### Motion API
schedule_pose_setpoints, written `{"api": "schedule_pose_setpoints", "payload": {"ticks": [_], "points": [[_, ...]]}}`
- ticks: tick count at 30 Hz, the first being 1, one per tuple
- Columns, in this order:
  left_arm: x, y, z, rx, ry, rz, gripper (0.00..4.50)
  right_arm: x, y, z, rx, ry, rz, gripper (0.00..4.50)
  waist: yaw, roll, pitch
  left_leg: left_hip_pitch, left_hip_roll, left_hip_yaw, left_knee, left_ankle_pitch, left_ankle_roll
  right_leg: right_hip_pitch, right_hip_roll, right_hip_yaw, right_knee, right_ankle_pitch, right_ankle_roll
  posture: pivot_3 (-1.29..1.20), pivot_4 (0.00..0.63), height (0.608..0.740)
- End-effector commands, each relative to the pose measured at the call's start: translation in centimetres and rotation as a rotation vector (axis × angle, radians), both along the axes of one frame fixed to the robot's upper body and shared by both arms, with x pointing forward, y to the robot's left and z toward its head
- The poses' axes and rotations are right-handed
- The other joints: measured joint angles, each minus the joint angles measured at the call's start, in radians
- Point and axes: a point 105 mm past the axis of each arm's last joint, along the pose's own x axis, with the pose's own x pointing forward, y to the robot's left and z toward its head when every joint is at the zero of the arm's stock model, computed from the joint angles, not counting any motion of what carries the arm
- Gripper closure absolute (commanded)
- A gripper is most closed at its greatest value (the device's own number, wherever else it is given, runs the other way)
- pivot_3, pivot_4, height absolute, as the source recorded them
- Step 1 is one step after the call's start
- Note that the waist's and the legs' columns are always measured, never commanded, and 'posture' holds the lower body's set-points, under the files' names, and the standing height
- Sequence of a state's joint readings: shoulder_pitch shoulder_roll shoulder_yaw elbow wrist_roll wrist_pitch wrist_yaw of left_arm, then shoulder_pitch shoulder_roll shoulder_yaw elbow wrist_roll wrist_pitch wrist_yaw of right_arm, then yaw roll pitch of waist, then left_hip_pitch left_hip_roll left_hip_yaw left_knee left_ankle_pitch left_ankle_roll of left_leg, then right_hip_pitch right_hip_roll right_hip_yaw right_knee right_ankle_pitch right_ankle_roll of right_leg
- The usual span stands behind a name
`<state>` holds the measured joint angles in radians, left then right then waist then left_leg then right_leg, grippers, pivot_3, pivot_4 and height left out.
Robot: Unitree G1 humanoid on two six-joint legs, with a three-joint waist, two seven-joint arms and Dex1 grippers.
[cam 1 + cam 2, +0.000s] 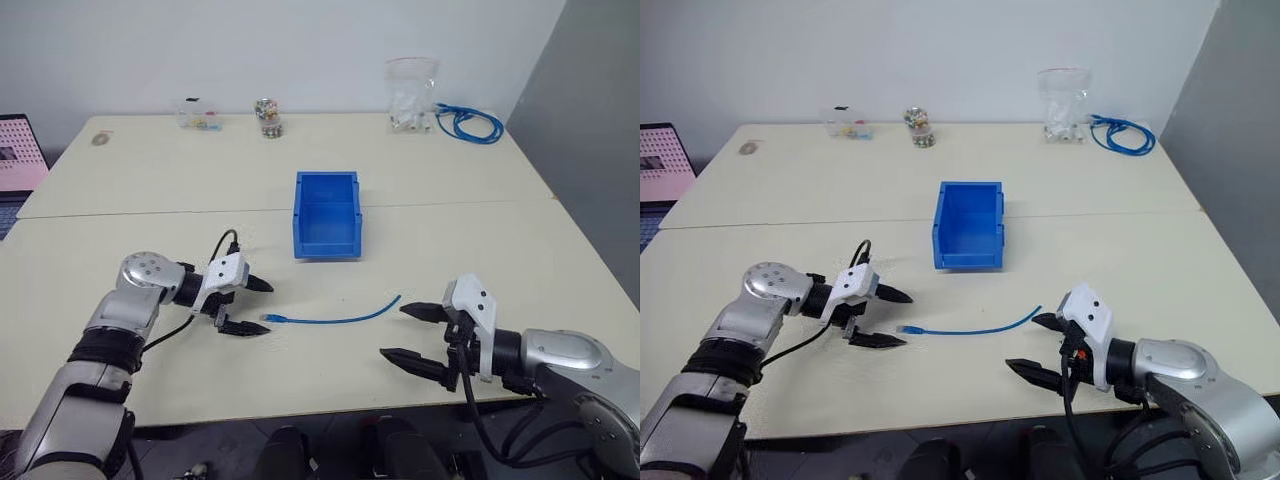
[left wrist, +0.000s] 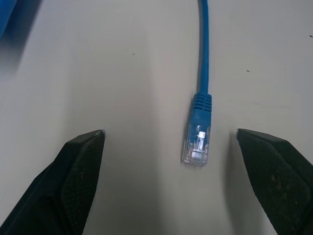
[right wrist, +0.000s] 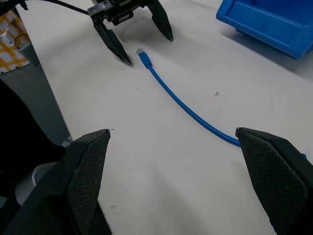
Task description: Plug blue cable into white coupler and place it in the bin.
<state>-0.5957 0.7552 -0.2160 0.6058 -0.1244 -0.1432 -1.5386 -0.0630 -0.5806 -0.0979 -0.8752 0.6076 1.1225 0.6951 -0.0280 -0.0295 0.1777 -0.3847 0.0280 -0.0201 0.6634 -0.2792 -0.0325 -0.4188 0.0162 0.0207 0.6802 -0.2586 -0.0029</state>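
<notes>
Right now the thin bright blue cable (image 1: 335, 319) lies flat on the cream table (image 1: 150, 200), just in front of the blue rectangular plastic bin (image 1: 327, 216), w/ nothing between them. Its clear plug (image 2: 196, 145) sits between the spread black fingers of the left gripper (image 1: 246, 306), not touched. Right gripper (image 1: 411, 335) is also wide open and empty, near the cable's other end, off the bin's front-right corner. Bin looks empty.

Behind the bin, along the far edge: 1 small clear box (image 1: 199, 115) w/ coloured bits, 1 small jar (image 1: 268, 117), 1 clear bag (image 1: 411, 94), 1 coiled blue cable bundle (image 1: 468, 123). Far left of the bin, 1 laptop screen (image 1: 20, 152). Count: 1 loose cable, 1 bin, 2 grippers.
</notes>
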Motion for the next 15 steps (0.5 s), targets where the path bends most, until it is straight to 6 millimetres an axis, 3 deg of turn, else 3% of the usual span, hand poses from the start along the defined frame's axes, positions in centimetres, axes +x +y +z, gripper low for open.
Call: {"api": "schedule_pose_setpoints", "payload": {"ticks": [1,7,15], "points": [[-1.8,-0.2,-2.3,0.032,0.094,-0.08,0.18,-0.4,0.0,0.9,0.005,-0.041,-0.016,0.1,0.0,0.0,-0.001,0.0,0.0,0.0,0.0,0.0,0.0,0.001,0.0,0.0,0.0,0.0,0.0,0.0,0.15,0.74],[-2.3,-0.4,-2.5,0.004,0.107,-0.089,1.15,-0.4,-0.1,0.9,0.009,-0.033,-0.034,0.09,-0.001,0.0,-0.001,0.003,0.0,-0.001,0.0,0.0,0.0,0.004,0.0,0.0,-0.001,0.0,0.0,0.0,0.15,0.74],[-3.7,1.3,-3.2,0.061,0.162,-0.066,2.12,-0.2,-0.2,0.8,0.008,-0.027,-0.04,0.09,-0.006,0.0,-0.001,0.004,0.001,-0.003,0.0,0.0,0.0,0.005,0.0,0.0,-0.001,0.0,0.0,0.0,0.15,0.74]]}}
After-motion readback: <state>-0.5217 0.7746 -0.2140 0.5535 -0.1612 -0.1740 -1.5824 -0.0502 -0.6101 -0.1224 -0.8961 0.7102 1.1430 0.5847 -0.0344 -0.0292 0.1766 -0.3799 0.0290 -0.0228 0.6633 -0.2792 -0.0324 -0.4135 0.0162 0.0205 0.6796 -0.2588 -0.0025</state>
